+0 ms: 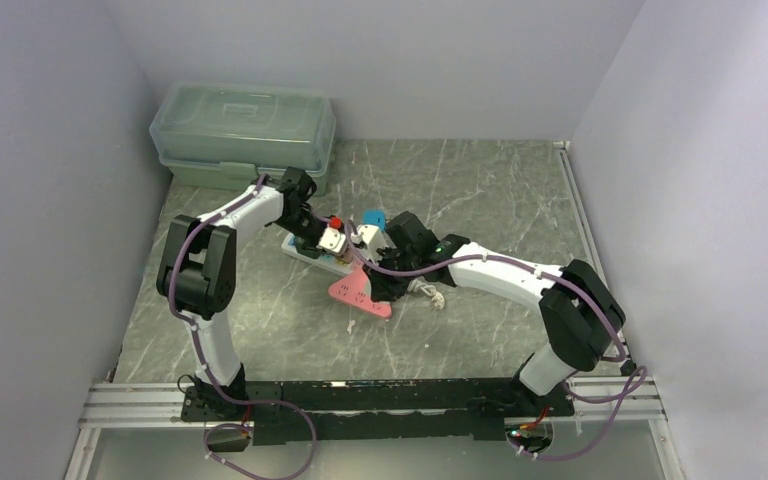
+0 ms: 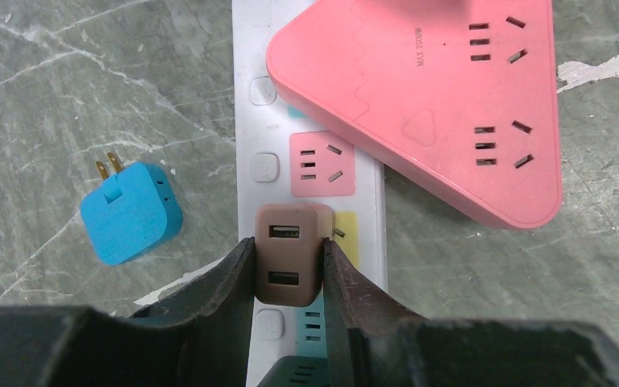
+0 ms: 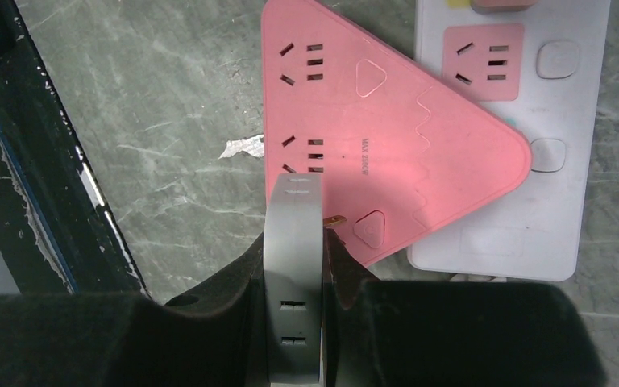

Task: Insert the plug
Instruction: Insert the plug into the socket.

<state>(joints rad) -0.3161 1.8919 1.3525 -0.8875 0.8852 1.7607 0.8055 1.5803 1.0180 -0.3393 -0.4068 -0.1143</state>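
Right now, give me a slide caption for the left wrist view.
Left gripper clamps a brown USB adapter over the white power strip, blue adapter lying beside it.

Translucent pale-green plastic storage box (image 1: 243, 133), lid shut, at the far left corner of the grey white-veined marbled table (image 1: 490, 190), close against the plain pale walls (image 1: 50, 150) at back and left. Small white chipped patch (image 2: 595, 69) in the table surface. Silver slotted aluminium rail (image 1: 130, 404) running across the near edge.
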